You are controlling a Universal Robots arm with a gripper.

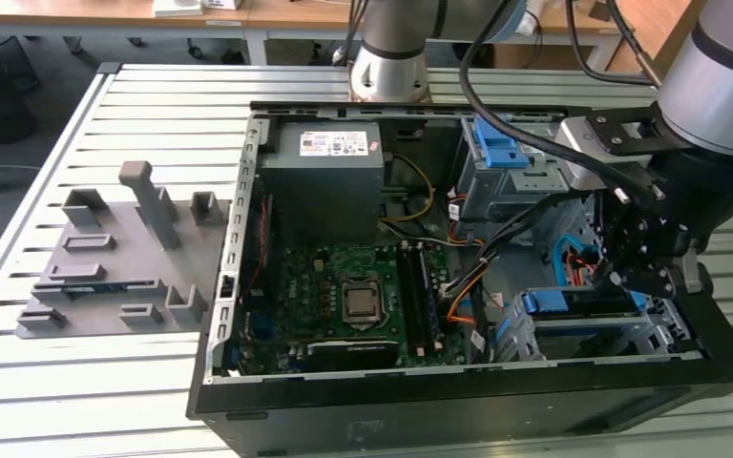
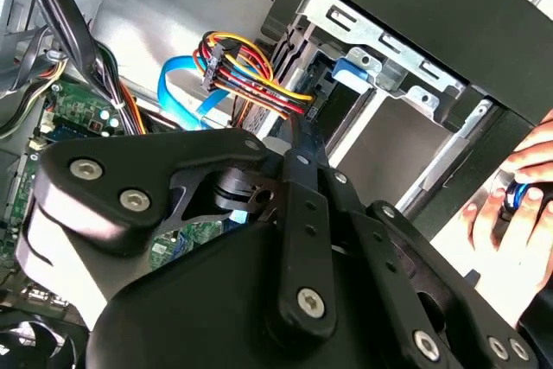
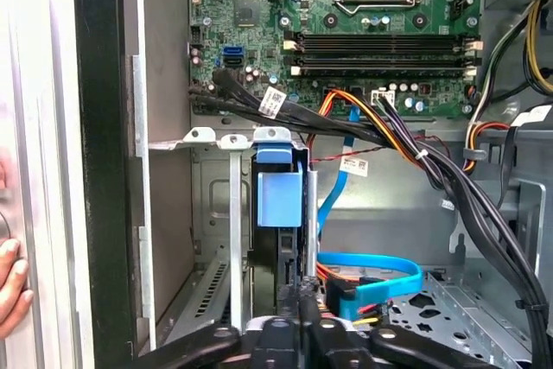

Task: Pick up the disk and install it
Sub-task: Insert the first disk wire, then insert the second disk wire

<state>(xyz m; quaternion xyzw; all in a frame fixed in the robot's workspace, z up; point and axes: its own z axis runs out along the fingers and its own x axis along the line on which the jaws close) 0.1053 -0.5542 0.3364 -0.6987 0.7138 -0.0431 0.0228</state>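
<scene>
The disk [image 1: 579, 303] sits in the metal drive cage [image 1: 653, 334] at the case's front corner, on the exterior view's right, with its blue end handle [image 3: 279, 192] facing the case interior. The handle also shows in the second wrist view as a blue tab [image 2: 354, 71] inside the cage. My gripper [image 1: 632, 282] hangs just above the cage beside the disk. In the first wrist view its fingertips [image 3: 302, 287] are pressed together next to the disk's dark edge, with nothing between them. Whether they touch the disk is unclear.
The open case holds a motherboard [image 1: 341, 296], a grey power supply box [image 1: 328, 162], a second cage with a blue latch bracket [image 1: 500, 143], bundled cables [image 2: 251, 71] and a blue flat cable [image 3: 371, 270]. A grey fixture [image 1: 112, 258] lies on the slatted table. A person's hand [image 2: 518, 205] rests outside the case.
</scene>
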